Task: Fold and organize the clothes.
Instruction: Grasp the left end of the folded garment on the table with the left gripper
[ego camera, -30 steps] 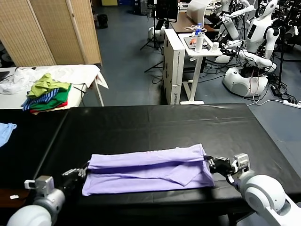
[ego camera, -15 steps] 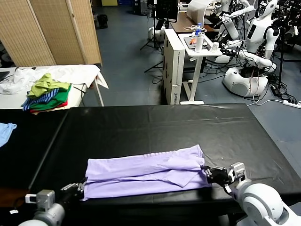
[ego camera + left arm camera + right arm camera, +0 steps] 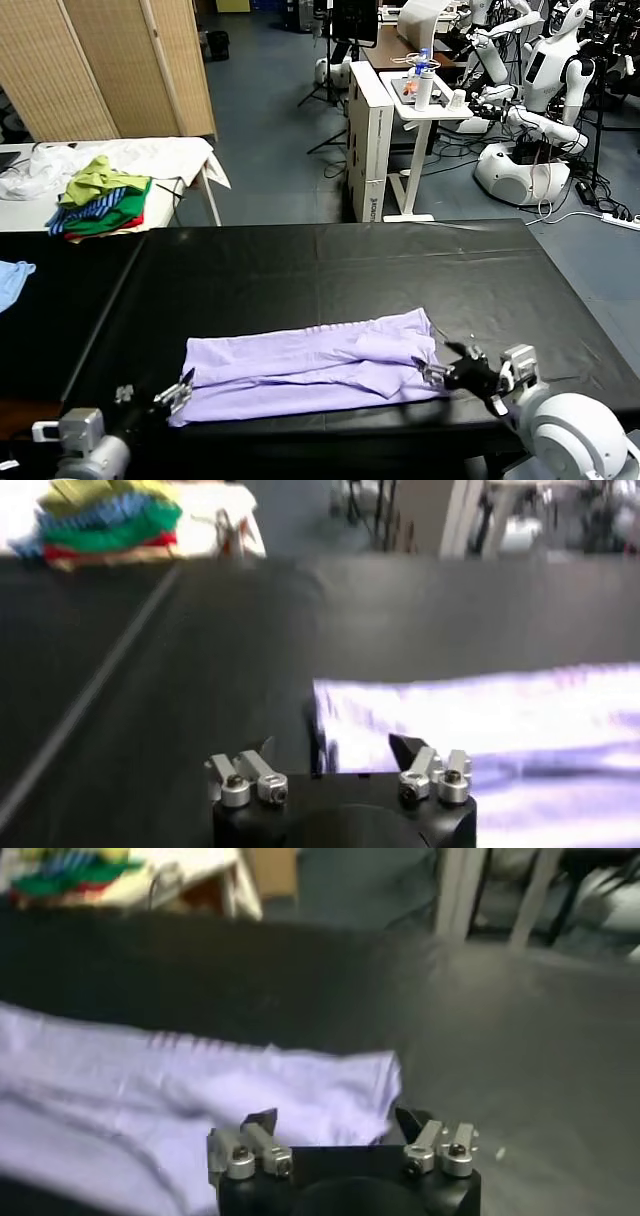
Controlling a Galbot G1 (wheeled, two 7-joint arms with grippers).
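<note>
Lavender thin-cloth short-sleeved T-shirt (image 3: 310, 372) lies folded into a long horizontal band on the black table (image 3: 330, 270), near the table's front edge; one sleeve is folded over on top toward the band's right half.

Left gripper (image 3: 180, 388) sits at the shirt's left end, low over the front edge; fingers spread wide, holding nothing; in the left wrist view the left gripper (image 3: 330, 748) has its two dark fingertips apart, with the shirt's end edge (image 3: 480, 730) lying between and just beyond them; whether the tips touch the cloth cannot be told.

Right gripper (image 3: 440, 368) sits at the shirt's right end, jaws wide apart, nothing held; the right wrist view shows the gripper (image 3: 335, 1120) with the shirt's end (image 3: 200, 1098) just ahead of its tips.

Both arms reach in low from the near side, forearms roughly level, pointing inward at the garment's two ends.

Green, yellow and red pile of garments (image 3: 100, 200) lies on a white side table, well apart at far left; light blue cloth (image 3: 12, 280) at the left edge.
</note>
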